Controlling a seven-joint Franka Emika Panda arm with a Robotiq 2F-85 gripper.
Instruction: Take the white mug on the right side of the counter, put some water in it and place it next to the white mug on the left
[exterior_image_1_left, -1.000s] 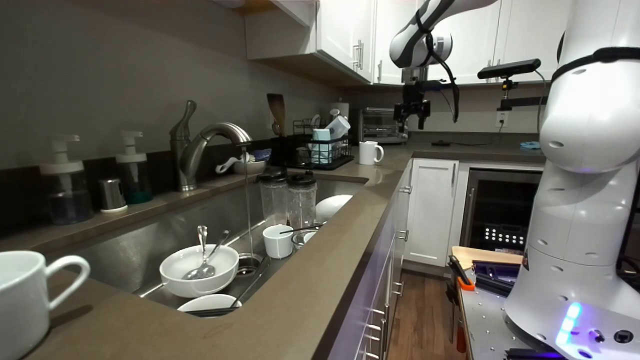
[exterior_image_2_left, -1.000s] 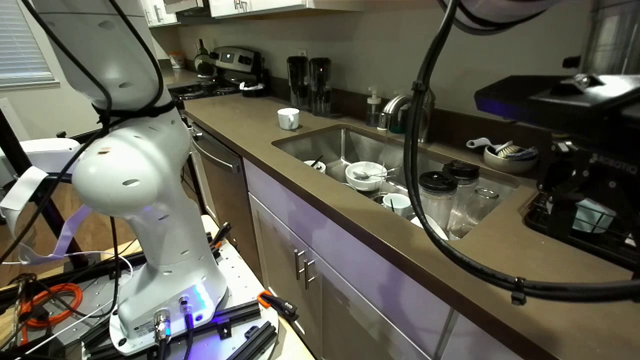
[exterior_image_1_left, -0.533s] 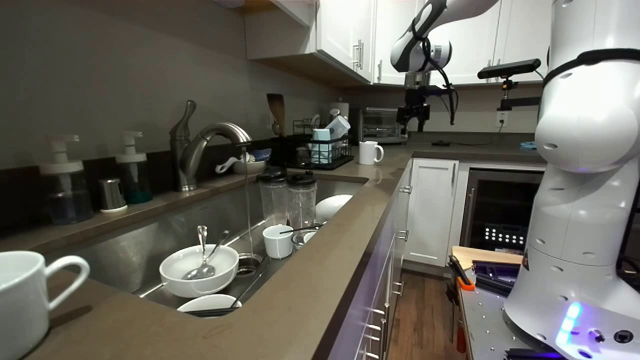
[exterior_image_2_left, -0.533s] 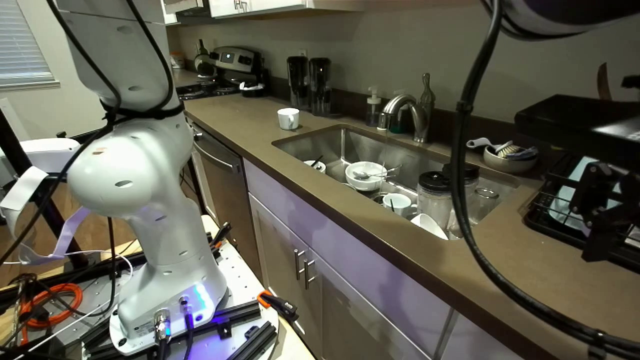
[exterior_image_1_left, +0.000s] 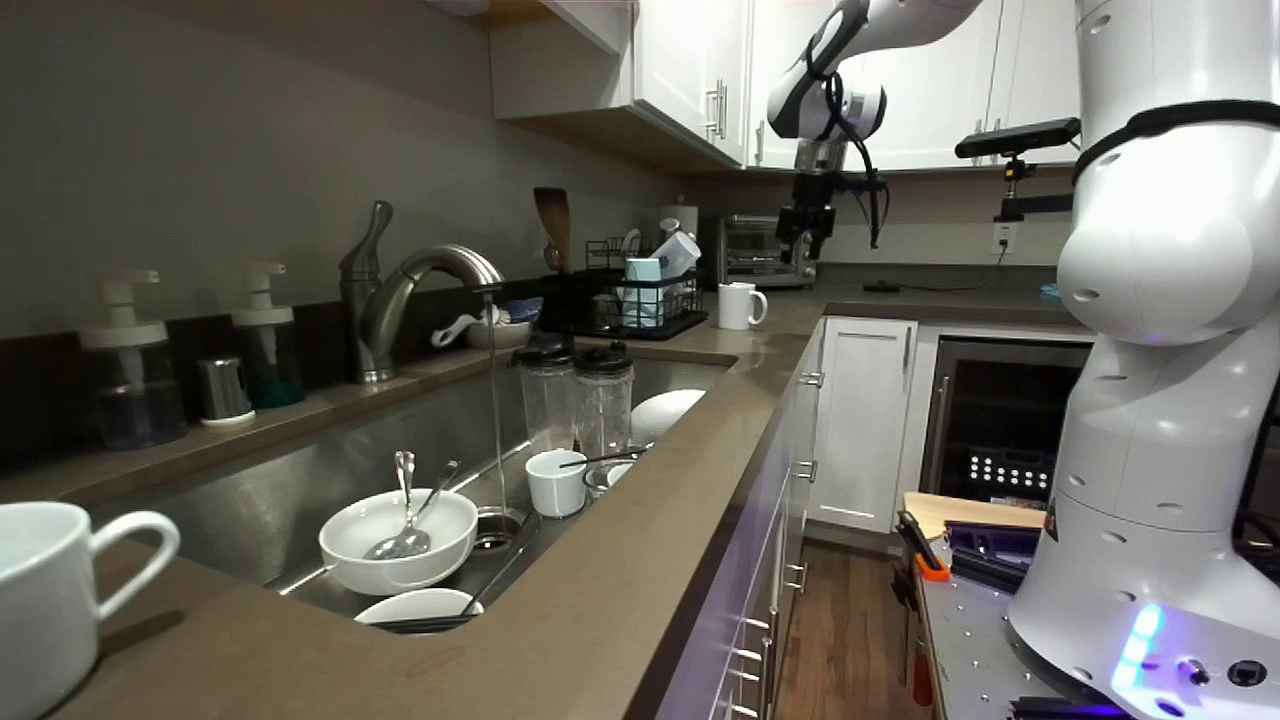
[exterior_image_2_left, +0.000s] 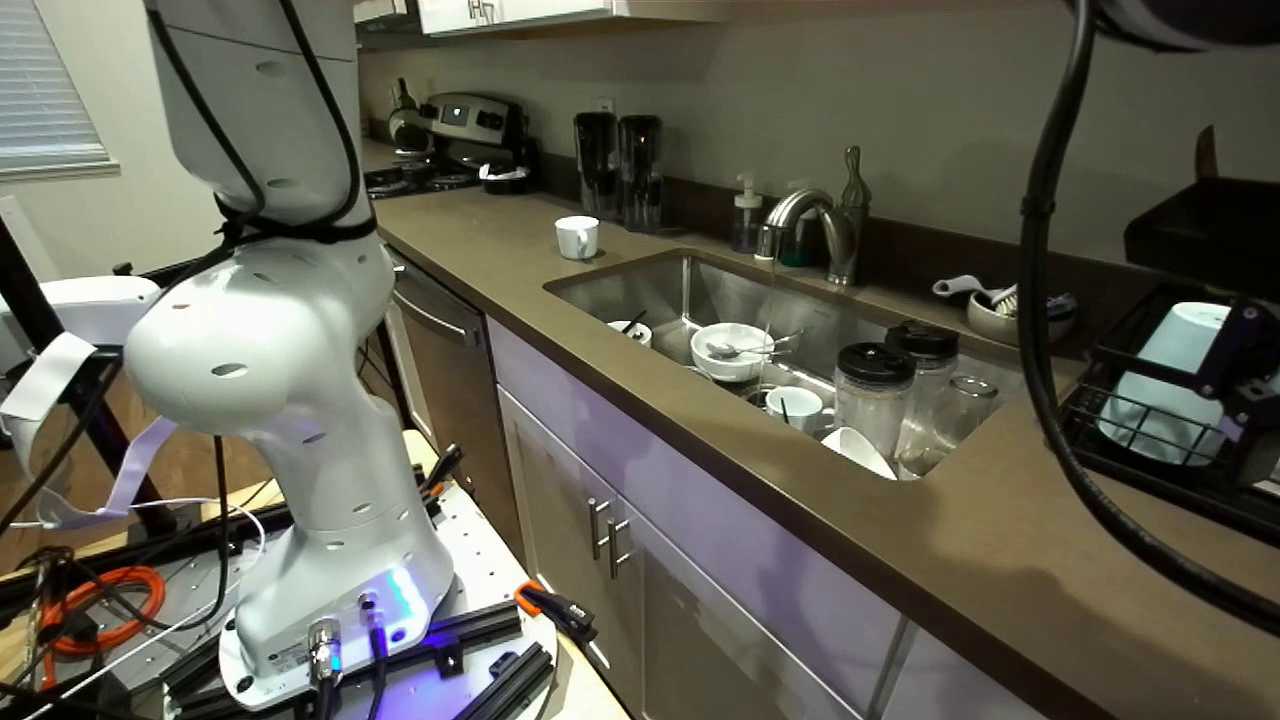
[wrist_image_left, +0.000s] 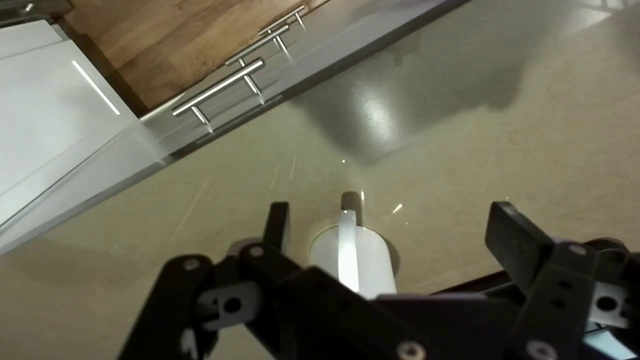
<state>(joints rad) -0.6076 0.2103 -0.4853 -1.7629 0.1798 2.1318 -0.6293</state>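
Observation:
A white mug (exterior_image_1_left: 735, 307) stands upright on the counter (exterior_image_1_left: 690, 440) beside the dish rack, its handle turned toward the cabinet side. In the wrist view the mug (wrist_image_left: 372, 255) shows below the jaws, handle facing up the picture, partly hidden by the gripper. My gripper (exterior_image_1_left: 804, 248) is open and empty, above the mug and apart from it; its fingers (wrist_image_left: 387, 215) are spread wide. Another white mug stands on the counter past the sink's far end in an exterior view (exterior_image_2_left: 577, 238), and in the near corner in an exterior view (exterior_image_1_left: 45, 600). Water runs from the faucet (exterior_image_1_left: 430, 265).
The sink (exterior_image_2_left: 640, 275) holds white bowls (exterior_image_1_left: 400, 545), a small white cup (exterior_image_1_left: 556, 483) and lidded clear jars (exterior_image_1_left: 604, 405). A black dish rack (exterior_image_1_left: 660, 318) with cups stands by the wall. Upper cabinets (exterior_image_1_left: 690, 80) hang near the arm.
The gripper moves to the right in one exterior view and shifts slightly left, toward the mug, in an exterior view over the last half second. The mugs stay still; the water keeps running.

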